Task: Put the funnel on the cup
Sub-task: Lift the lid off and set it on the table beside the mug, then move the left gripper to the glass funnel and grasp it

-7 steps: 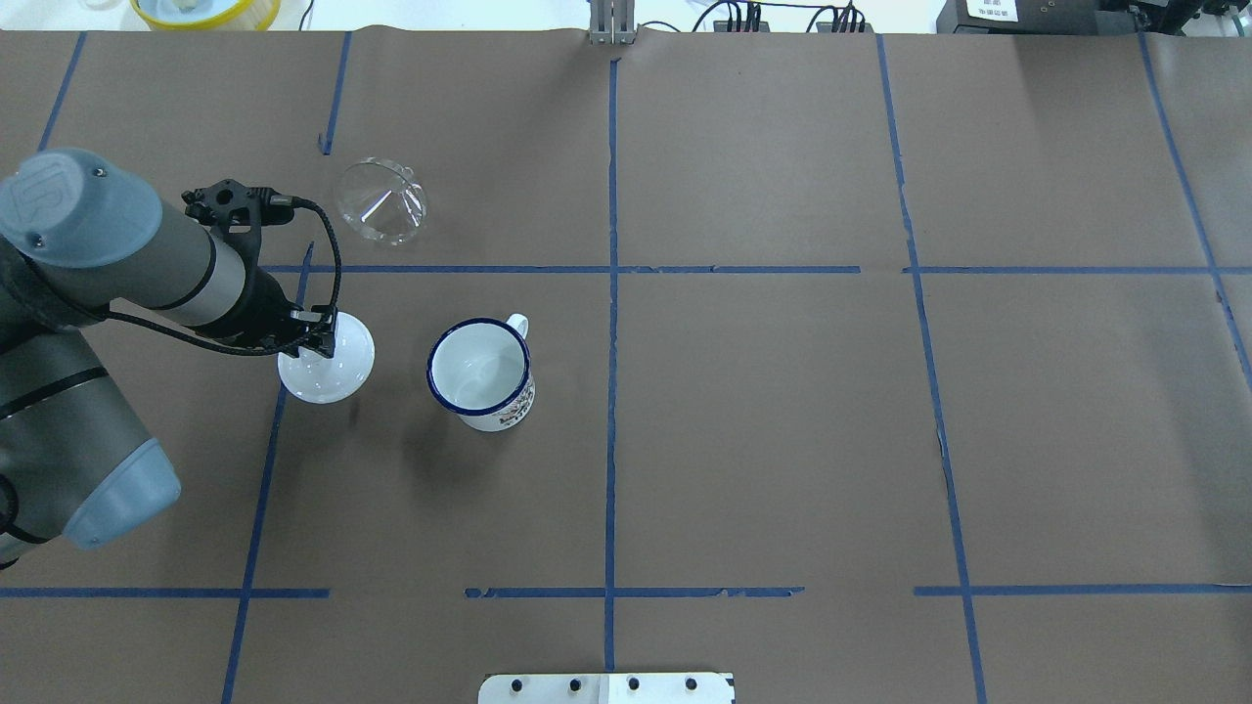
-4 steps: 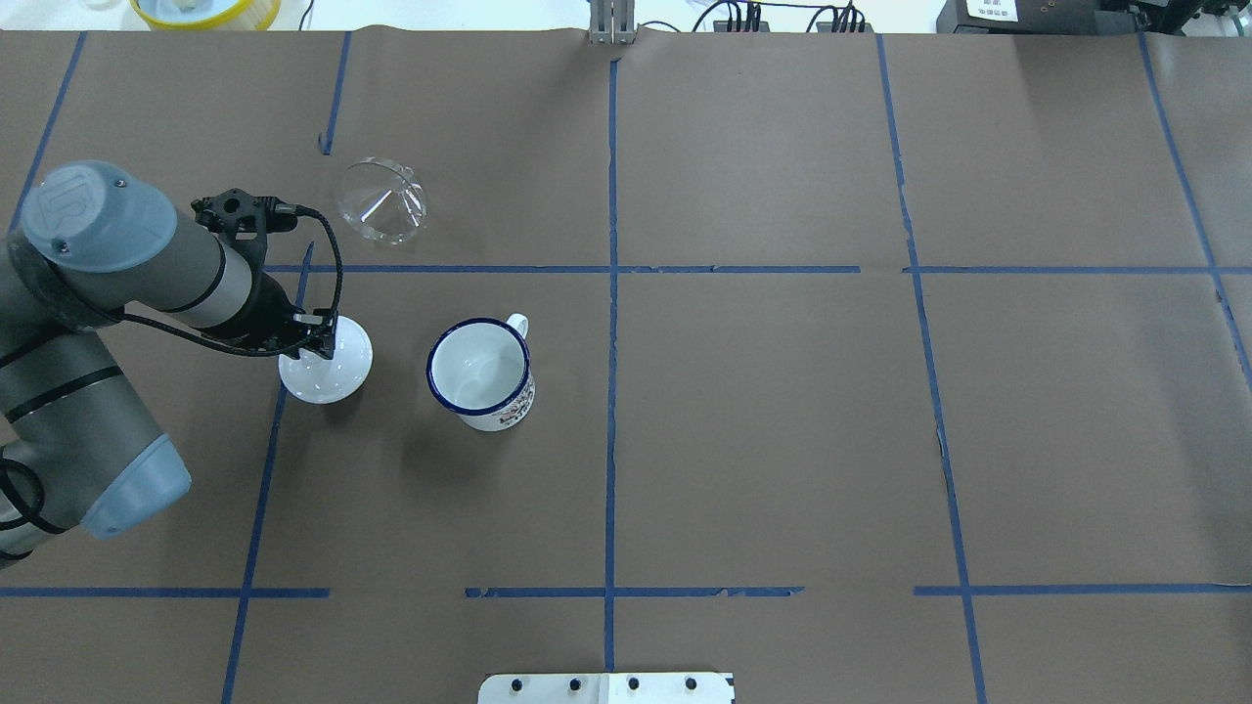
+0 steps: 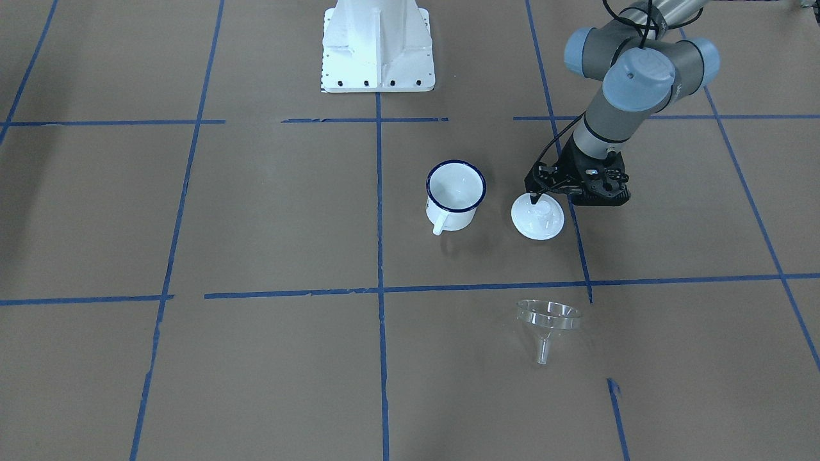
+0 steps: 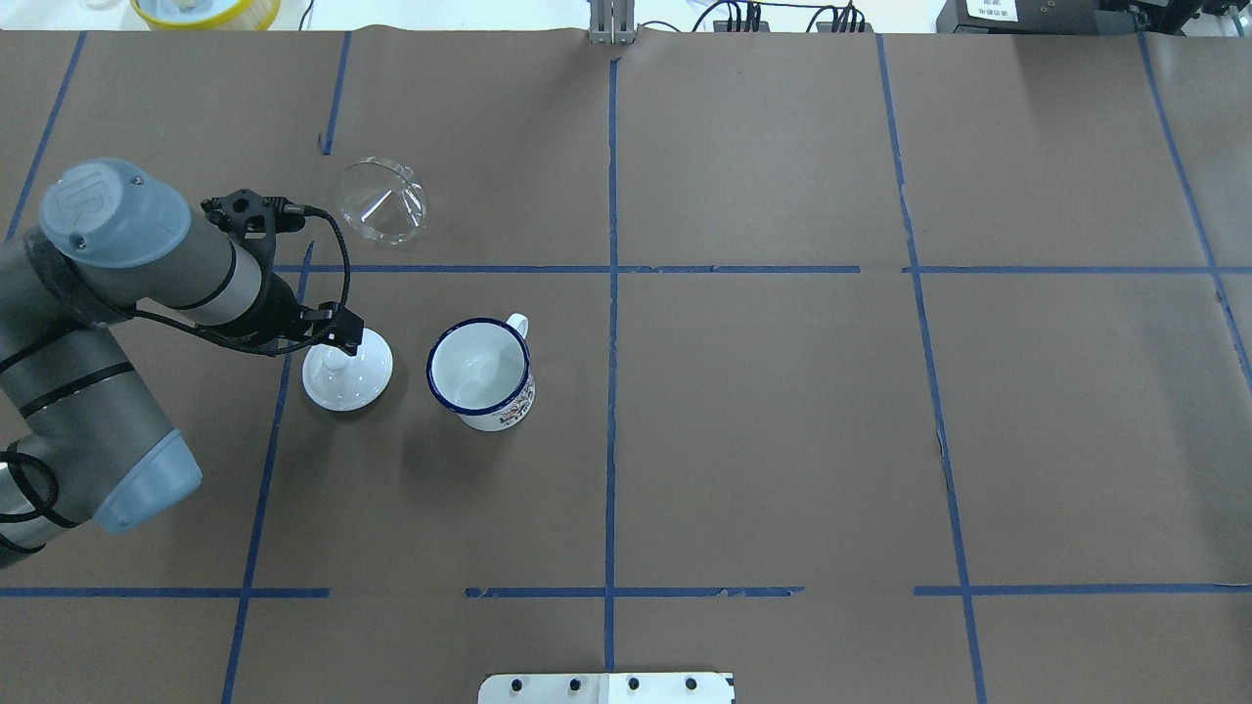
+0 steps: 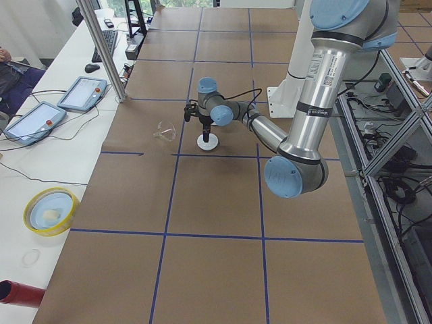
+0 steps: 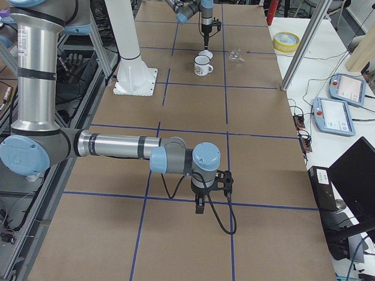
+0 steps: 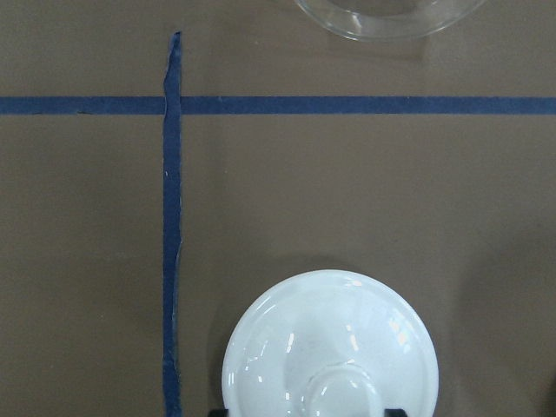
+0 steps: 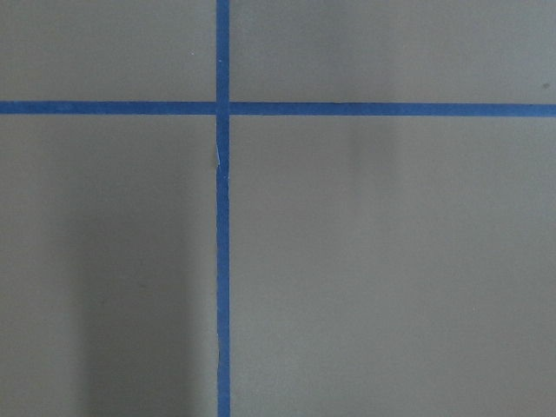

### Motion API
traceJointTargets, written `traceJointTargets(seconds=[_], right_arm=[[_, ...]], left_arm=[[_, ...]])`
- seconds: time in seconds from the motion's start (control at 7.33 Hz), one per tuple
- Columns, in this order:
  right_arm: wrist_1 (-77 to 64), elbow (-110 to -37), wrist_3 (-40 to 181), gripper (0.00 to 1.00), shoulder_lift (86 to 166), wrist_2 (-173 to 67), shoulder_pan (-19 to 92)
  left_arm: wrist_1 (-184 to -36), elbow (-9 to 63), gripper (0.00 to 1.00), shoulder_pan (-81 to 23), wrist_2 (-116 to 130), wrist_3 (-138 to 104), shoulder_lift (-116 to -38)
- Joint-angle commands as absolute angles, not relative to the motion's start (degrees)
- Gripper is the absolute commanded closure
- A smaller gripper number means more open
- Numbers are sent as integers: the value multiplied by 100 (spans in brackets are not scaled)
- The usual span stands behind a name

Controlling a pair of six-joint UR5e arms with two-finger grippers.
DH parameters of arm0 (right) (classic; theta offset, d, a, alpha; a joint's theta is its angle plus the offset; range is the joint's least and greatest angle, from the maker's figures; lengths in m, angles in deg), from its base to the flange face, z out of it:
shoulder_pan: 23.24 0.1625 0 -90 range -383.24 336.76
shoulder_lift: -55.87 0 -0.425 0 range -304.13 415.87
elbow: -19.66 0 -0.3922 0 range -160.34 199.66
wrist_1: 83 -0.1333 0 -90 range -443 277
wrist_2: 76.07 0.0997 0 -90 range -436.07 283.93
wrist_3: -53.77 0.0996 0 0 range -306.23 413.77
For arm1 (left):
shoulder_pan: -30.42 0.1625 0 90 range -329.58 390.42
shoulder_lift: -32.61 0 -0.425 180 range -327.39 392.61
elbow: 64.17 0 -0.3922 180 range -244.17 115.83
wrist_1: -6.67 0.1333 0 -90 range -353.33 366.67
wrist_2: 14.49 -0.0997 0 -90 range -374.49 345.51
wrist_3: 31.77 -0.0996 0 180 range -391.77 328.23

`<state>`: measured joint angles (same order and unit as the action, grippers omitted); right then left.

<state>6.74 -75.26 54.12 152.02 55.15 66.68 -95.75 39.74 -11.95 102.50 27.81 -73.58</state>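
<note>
The clear funnel (image 4: 381, 200) lies on the brown table, wide rim tilted, far left; it also shows in the front view (image 3: 549, 320) and at the top of the left wrist view (image 7: 391, 13). The white cup (image 4: 479, 372) with a blue rim stands upright and empty (image 3: 455, 192). My left gripper (image 4: 335, 344) hovers over a white domed lid (image 4: 352, 383) just left of the cup. Its dark fingertips (image 7: 218, 411) stand apart on either side of the lid's knob (image 7: 339, 391). My right gripper (image 6: 199, 208) shows only in the exterior right view, far from the objects; I cannot tell whether it is open.
The lid (image 3: 541, 221) rests on the table between my left arm and the cup. The robot's white base (image 3: 378, 45) stands at the near edge. A yellow-rimmed bowl (image 4: 205, 10) sits beyond the far edge. Blue tape lines cross the table.
My left gripper moved down a little and opened. The lid looks smaller and now rests on the table, and the fingers stand apart from its knob.
</note>
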Motion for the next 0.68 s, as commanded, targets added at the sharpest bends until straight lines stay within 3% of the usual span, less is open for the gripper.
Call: traceJointTargets(seconds=[0.0,0.27,0.55], right_arm=[[674,-7526,5412,0,15202,5515,6668],[674,-7526,5412,0,15202,5515,6668],[674,-7526,5412,0,15202,5515,6668]], left_arm=[[-9458,4060,0,-1526,10276,3523,-7488],[-9502,3937,0,-1782,10136,5001,-7882],[-9816,3308,0,-1775,9225,6756,-8496]])
